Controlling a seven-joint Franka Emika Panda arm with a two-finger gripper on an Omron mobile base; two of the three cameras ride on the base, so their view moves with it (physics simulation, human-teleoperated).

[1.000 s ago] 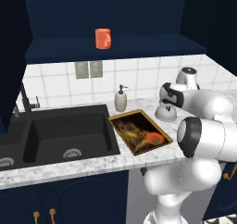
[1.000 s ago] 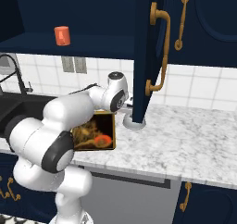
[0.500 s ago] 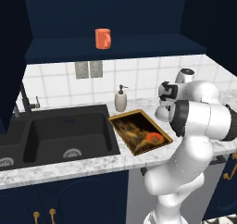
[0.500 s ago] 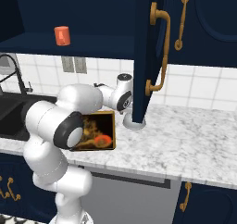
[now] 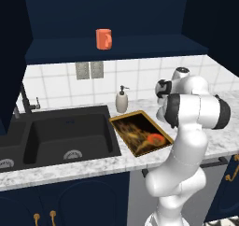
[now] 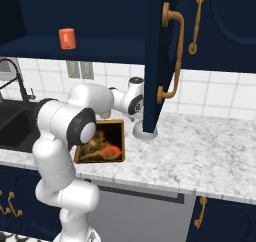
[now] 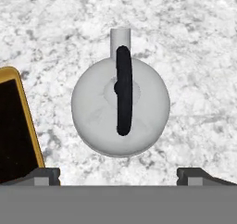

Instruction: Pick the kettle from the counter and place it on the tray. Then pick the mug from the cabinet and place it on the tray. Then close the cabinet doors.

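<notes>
Left base view first: the white arm rises at the right and folds over toward the back wall, so its own bulk covers the spot it's working at. The tray (image 5: 141,135) lies flat on the counter (image 5: 84,164), just right of the black sink (image 5: 56,138), with the orange-red picture on its dark base. A cream soap bottle (image 5: 121,100) stands just behind the tray's far left corner, by the tiled wall. Up top, the mug (image 5: 104,38) sits on the navy shelf of the cabinet (image 5: 112,52), well above everything else.

Right base view: same scene from the other side. The arm bends across from the left and its wrist ends right beside the open cabinet door (image 6: 160,56) with the long curved brass handle. The kettle (image 6: 144,132) peeks out low on the counter, just right of the tray (image 6: 102,146), mostly hidden behind that door's lower edge. The mug (image 6: 67,38) is on the shelf at upper left. The faucet (image 6: 15,81) shows at the far left over the sink.

Hand view: looking straight down on the kettle (image 7: 120,107), a pale round dome with the black handle running across the middle and the spout pointing toward the top of the view. It stands on the speckled marble, near the tray's golden rim (image 7: 28,126) at the left but apart from it. The gripper (image 7: 120,174) is spread wide with nothing in it, its two dark fingertips (image 7: 44,175) either side of the kettle and above it.
</notes>
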